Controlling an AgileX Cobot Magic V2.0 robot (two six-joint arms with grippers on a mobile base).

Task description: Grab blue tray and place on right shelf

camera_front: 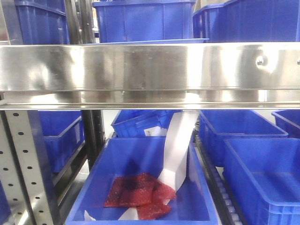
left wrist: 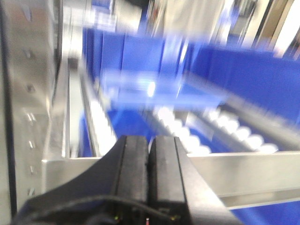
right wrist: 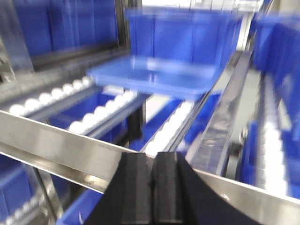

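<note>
A metal rack full of blue plastic bins is filling every view. In the front view the right shelf (camera_front: 140,68) is showing its broad shiny steel front rail straight across the frame, with a perforated grey upright (camera_front: 28,168) standing below its left end. Dark-blue bins (camera_front: 145,21) are sitting on the level above the rail. Below it, a deep bin (camera_front: 140,183) is holding red mesh bags (camera_front: 138,191) and a long white paper strip (camera_front: 177,150) that is leaning up toward the rail; more bins are lying to either side.

The blue tray (right wrist: 154,77) is resting flat on the white roller tracks (right wrist: 101,115) of the shelf, behind the front rail and in front of a taller dark-blue bin (right wrist: 180,35). In the left wrist view it is showing as a blurred pale-blue slab (left wrist: 154,89) in the middle of the shelf. Only a thin edge of it is peeking over the rail in the front view.

The left gripper (left wrist: 149,168) is hanging in front of the shelf's front rail with its black jaws pressed together and nothing between them. The right gripper (right wrist: 152,192) is hanging just in front of that same rail, its jaws likewise closed and empty. Both are well apart from the tray. Both wrist views are blurred.
</note>
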